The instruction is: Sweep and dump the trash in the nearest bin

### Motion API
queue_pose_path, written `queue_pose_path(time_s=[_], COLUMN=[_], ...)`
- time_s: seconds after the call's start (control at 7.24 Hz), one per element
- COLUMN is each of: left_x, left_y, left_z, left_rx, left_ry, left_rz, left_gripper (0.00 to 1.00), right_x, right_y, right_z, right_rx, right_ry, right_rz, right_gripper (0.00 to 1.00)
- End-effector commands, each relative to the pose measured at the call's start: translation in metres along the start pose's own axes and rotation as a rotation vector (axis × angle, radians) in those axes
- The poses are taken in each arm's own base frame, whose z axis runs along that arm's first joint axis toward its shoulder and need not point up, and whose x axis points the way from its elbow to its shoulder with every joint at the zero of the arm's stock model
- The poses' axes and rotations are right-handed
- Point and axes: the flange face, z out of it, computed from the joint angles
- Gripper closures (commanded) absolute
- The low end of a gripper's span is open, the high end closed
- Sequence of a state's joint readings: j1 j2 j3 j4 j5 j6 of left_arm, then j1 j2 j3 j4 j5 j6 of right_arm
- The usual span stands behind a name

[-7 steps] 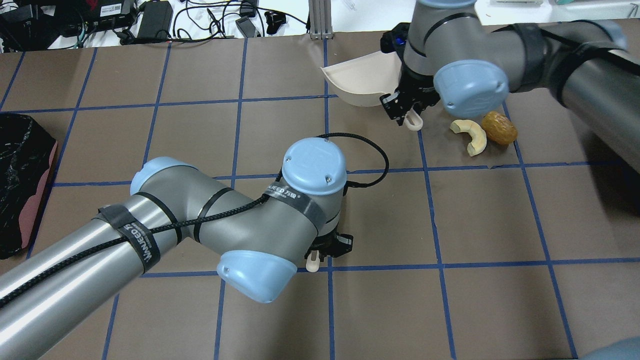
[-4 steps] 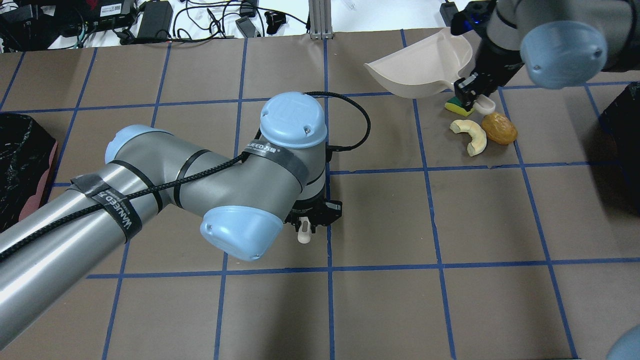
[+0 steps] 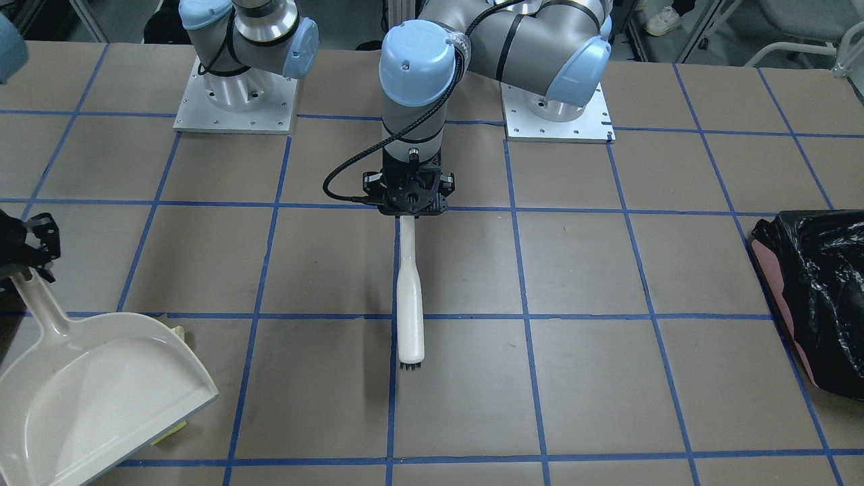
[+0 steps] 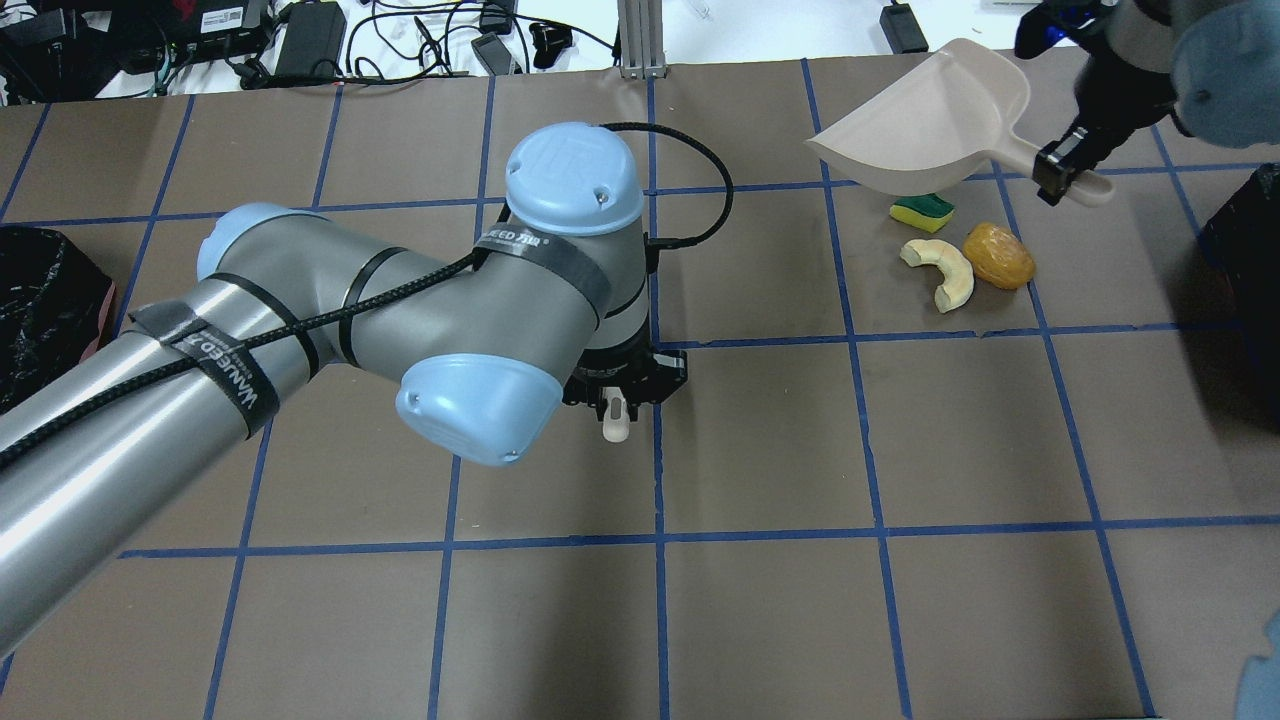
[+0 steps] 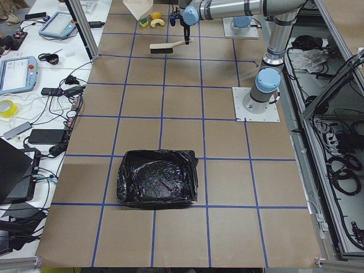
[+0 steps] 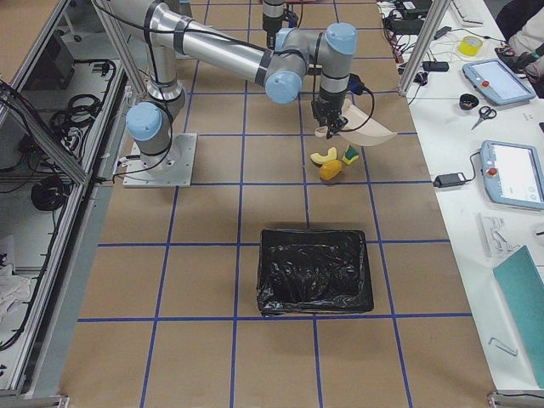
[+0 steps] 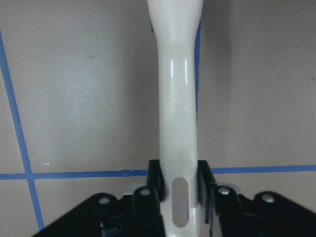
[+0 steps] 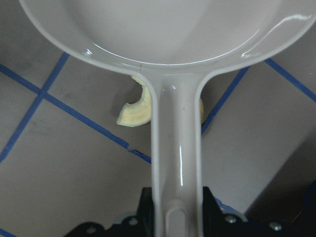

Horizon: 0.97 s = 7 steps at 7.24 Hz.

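The trash lies on the table at the far right: a brown-orange lump [image 4: 998,256], a pale yellow crescent [image 4: 940,272] and a green-and-yellow sponge chunk [image 4: 922,211]. My right gripper [image 4: 1058,170] is shut on the handle of the white dustpan [image 4: 930,120] and holds it tilted just beyond the sponge. The crescent [image 8: 136,111] shows under the pan handle [image 8: 177,148]. My left gripper [image 4: 622,392] is shut on the white brush [image 3: 410,297] at mid-table, well left of the trash. The black bin shows as a dark sliver [image 4: 1245,250] at the right edge, and whole in the right view [image 6: 314,270].
A pink bin lined with a black bag [image 4: 40,330] stands at the table's left edge, far from the trash. Cables and electronics [image 4: 300,40] lie beyond the far edge. Blue tape lines grid the brown table [image 4: 760,450].
My right arm has carried the dustpan to the right and farther back, uncovering the sponge. My left arm has moved the brush away from the robot's side. The trash has not moved.
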<state>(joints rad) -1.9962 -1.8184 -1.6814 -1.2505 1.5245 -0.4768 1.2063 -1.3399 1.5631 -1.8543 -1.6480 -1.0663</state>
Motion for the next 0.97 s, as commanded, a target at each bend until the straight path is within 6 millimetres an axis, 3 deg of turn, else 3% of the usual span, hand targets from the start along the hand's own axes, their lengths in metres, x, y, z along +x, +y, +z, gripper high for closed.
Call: queue_pose_path(time_s=[0.0,0.14,0.41,0.69,0.83], left_x=[0.027,0.035,0.050,0.065,0.072], left_y=[-0.051,-0.067,-0.094,-0.106,-0.110], left_z=[0.002,0.008,0.020,0.017,0.025], left_rx=[0.026,0.030,0.074,0.055,0.047], left_ry=[0.025,0.025,0.057,0.141,0.139], left_rz=[-0.046,-0.054,-0.083,-0.115,-0.138], left_gripper=[1.00,1.00,1.00,1.00,1.00], right_x=[0.043,0.059,0.091,0.128,0.138], right_y=[0.058,0.079,0.126,0.147,0.156], right_z=[0.009,0.015,0.025,0.051,0.065], right_rx=[-0.056,-0.103,-0.109,-0.120,-0.119], right_ry=[0.002,0.002,-0.004,0.066,0.061], right_rz=[-0.185,-0.337,-0.438,-0.563,-0.578], right_gripper=[0.79,0.79,0.79,0.79,0.79])
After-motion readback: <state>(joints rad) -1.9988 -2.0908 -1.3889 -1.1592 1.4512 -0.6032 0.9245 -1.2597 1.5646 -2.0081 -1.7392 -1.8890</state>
